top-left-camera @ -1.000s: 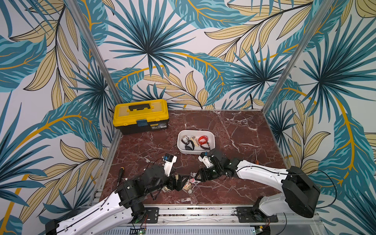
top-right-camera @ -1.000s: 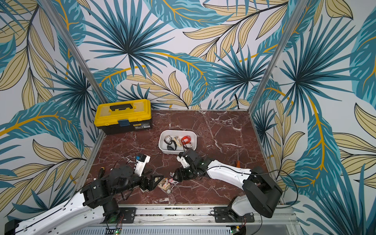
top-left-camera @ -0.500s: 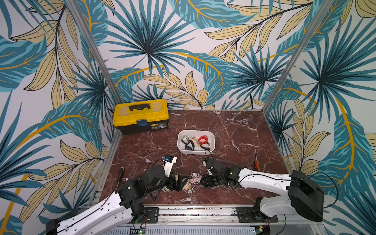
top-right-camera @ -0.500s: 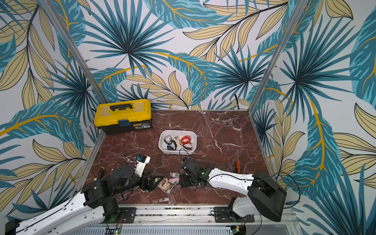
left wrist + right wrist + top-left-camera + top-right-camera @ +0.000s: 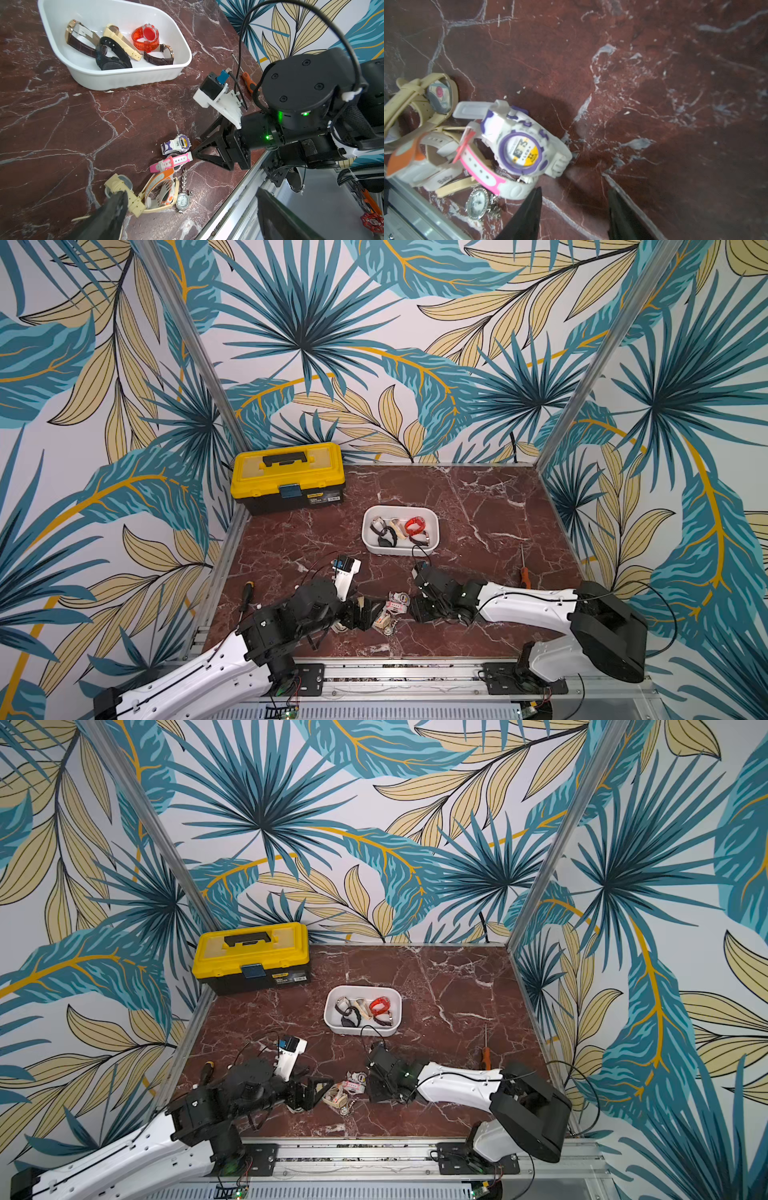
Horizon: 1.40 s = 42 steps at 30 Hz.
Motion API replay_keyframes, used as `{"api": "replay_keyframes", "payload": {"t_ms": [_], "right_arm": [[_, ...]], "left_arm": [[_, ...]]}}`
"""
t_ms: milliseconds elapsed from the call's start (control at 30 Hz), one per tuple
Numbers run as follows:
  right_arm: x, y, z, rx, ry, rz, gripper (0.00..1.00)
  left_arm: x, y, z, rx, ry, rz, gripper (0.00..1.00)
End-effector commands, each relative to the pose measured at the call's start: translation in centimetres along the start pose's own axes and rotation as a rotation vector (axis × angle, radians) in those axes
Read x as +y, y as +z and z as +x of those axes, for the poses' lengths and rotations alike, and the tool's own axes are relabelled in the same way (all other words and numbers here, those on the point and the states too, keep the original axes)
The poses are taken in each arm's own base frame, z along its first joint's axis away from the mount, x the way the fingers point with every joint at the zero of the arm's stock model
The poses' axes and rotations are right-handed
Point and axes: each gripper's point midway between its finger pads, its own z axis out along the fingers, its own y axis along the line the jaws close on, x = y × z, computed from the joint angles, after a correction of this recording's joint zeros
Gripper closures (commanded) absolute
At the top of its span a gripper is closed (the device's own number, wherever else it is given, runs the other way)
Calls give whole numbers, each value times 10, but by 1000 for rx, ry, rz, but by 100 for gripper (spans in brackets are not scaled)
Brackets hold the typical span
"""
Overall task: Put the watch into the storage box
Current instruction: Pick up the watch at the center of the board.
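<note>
**Both top views.** Shallow white plastic storage box (image 5: 365,531) near the middle of the dark red marble table (image 5: 478,497). Yellow-lidded black toolbox (image 5: 286,477) at the back left. Orange-handled screwdriver (image 5: 524,572) toward the right side, black-handled screwdriver (image 5: 247,591) at the left edge. Loose watches visible only as a small blurred heap at the front edge, between the left gripper (image 5: 365,614) and the right gripper (image 5: 414,609), outside the box.

**Left wrist view.** Resolves the heap into five pieces, all lying on the marble:
- white-and-purple digital watch (image 5: 176,144)
- pink-and-white strap watch (image 5: 172,163)
- orange-and-white watch (image 5: 162,187)
- cream-strapped watch (image 5: 120,185)
- small silver jewelled watch (image 5: 182,200)

Alone in showing the box contents clearly: red translucent watch (image 5: 146,37), black watch (image 5: 112,56), a cream one and two brown-strapped ones. Left fingers (image 5: 112,212) spread as wide as possible, most of the heap lying between them, one tip over the cream strap, contact impossible to judge. Nothing clamped.

**Right wrist view.** Alone in showing the right fingers (image 5: 527,216) from behind: roughly half apart, bare marble between them. One tip just beside the pink-and-white strap. Nothing held.

**Writing.** "Baby" on the white strap of the digital watch, legible from the left wrist view. Display digits and yellow dial lettering too blurred to read. Toolbox label too small to read.
</note>
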Motion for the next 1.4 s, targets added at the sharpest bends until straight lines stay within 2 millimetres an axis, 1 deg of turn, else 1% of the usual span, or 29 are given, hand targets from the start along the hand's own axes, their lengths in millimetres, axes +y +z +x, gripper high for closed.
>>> {"api": "replay_keyframes", "payload": {"t_ms": [0,33,100,300,500,600,833,933,1000,1133,1267,1367], "right_arm": [[8,-9,-1,-22,-20,-39,46],[16,-11,-5,-42,-27,-79,46],[23,-14,-3,-44,-37,-127,46],[49,-30,-9,-70,-90,-273,46],[66,-27,-13,-25,-170,-310,46],[68,-19,-15,2,-182,-314,46],[64,-5,-22,42,-179,-314,46],[66,-2,-25,58,-180,-339,46],[66,2,-25,76,-180,-348,46],[64,11,-23,112,-170,-358,46],[61,12,-26,110,-165,-367,46],[66,12,-25,119,-170,-408,47]], "left_arm": [[5,2,5,6,5,-13,0],[5,3,5,4,6,-14,0],[4,3,5,7,5,-9,0],[0,4,7,16,9,14,0],[-2,2,6,12,17,24,0],[-4,-1,6,10,26,41,0],[-6,-11,12,5,59,81,0],[-3,-17,11,-25,75,73,0],[-5,-17,11,-48,86,92,0],[2,-16,11,-75,106,58,0],[3,-16,12,-75,110,47,0],[4,-16,12,-73,111,43,0]]}}
